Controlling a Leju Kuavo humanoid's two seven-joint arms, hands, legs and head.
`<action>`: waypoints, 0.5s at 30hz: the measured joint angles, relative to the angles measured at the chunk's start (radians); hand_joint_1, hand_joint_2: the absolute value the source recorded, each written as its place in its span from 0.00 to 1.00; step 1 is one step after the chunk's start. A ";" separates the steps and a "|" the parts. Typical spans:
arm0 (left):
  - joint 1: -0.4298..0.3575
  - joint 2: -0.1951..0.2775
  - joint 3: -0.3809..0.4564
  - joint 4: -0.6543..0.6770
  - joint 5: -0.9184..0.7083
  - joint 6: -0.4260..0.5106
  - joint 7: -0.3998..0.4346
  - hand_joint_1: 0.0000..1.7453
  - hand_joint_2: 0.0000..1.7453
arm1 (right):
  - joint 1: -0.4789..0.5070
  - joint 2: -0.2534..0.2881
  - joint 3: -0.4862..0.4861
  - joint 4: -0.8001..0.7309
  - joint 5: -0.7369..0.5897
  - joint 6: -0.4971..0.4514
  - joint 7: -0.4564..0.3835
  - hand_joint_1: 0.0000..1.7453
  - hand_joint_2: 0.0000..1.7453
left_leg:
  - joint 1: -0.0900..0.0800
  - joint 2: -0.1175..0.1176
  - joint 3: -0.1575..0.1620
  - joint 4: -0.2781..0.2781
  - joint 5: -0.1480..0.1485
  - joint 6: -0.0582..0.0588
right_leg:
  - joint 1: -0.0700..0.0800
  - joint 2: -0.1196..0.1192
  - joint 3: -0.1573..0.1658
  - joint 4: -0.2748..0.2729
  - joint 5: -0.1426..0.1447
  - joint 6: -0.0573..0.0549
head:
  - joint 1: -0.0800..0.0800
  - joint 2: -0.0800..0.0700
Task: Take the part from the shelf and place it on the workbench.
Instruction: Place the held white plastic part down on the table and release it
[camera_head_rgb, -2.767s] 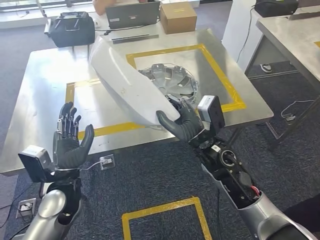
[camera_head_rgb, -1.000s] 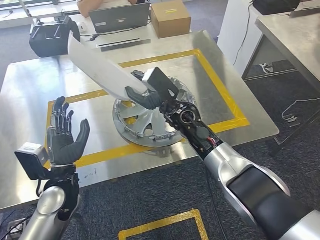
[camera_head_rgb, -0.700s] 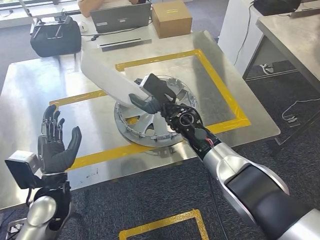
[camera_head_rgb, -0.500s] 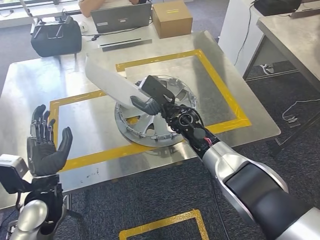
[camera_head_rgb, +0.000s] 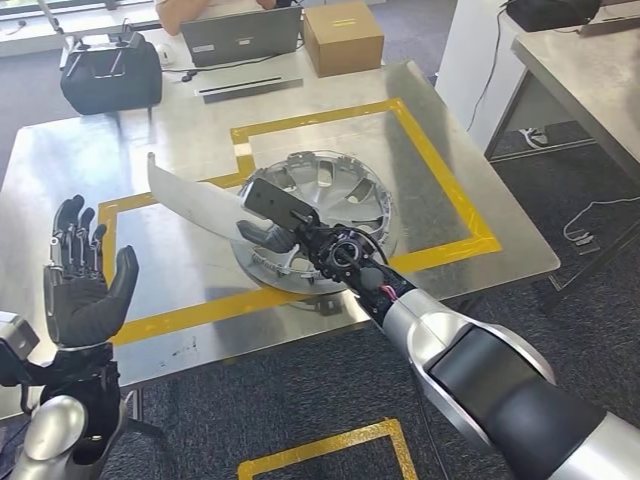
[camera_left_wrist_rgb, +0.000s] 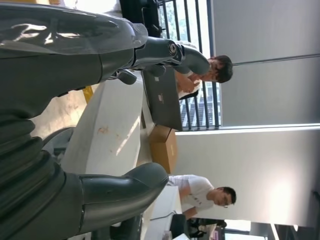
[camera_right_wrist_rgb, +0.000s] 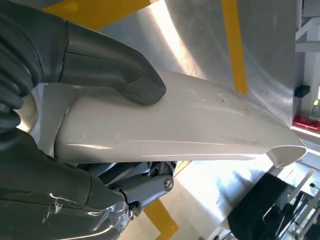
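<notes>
The part is a long white curved panel (camera_head_rgb: 192, 205) (camera_right_wrist_rgb: 181, 125) (camera_left_wrist_rgb: 109, 135). My right hand (camera_head_rgb: 266, 236) (camera_right_wrist_rgb: 45, 80) grips its near end, thumb on top, and holds it low and nearly flat over the steel workbench (camera_head_rgb: 68, 190), inside the yellow taped frame (camera_head_rgb: 445, 170). Its near end overlaps a silver hubcap (camera_head_rgb: 332, 195) lying on the bench. My left hand (camera_head_rgb: 81, 280) (camera_left_wrist_rgb: 56, 125) is raised at the bench's near left edge, palm facing away, fingers spread, holding nothing.
At the bench's far side sit a black bag (camera_head_rgb: 109, 75), a laptop (camera_head_rgb: 241, 30) and a cardboard box (camera_head_rgb: 340, 35). People sit behind it (camera_left_wrist_rgb: 211, 70). Another table (camera_head_rgb: 589, 70) stands to the right. Yellow floor tape (camera_head_rgb: 324, 445) marks the carpet near me.
My right arm has swung the white panel left and down, from tilted high to nearly flat just above the bench. My left hand has drawn back toward the bench's near left edge, still spread.
</notes>
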 joint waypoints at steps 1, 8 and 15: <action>-0.001 -0.001 0.000 0.000 0.001 -0.001 -0.001 0.00 1.00 | 0.000 0.004 0.002 0.005 0.000 0.000 0.000 1.00 1.00 | 0.000 0.000 0.000 0.000 0.000 0.000 | 0.000 0.000 0.000 0.000 0.000 0.000 | 0.000 0.000; -0.015 -0.011 0.000 0.003 0.032 -0.018 -0.031 0.00 1.00 | -0.005 0.043 0.019 0.038 0.042 0.012 0.014 1.00 1.00 | 0.000 0.001 0.000 0.000 0.000 0.000 | 0.000 0.001 0.000 0.000 0.000 0.000 | 0.001 0.000; -0.039 -0.029 0.000 0.019 0.049 -0.030 -0.045 0.00 1.00 | -0.006 0.099 0.044 0.063 0.069 0.006 0.030 1.00 1.00 | 0.000 0.001 0.000 0.000 0.000 0.000 | 0.000 0.001 0.000 0.000 0.000 0.000 | 0.000 0.000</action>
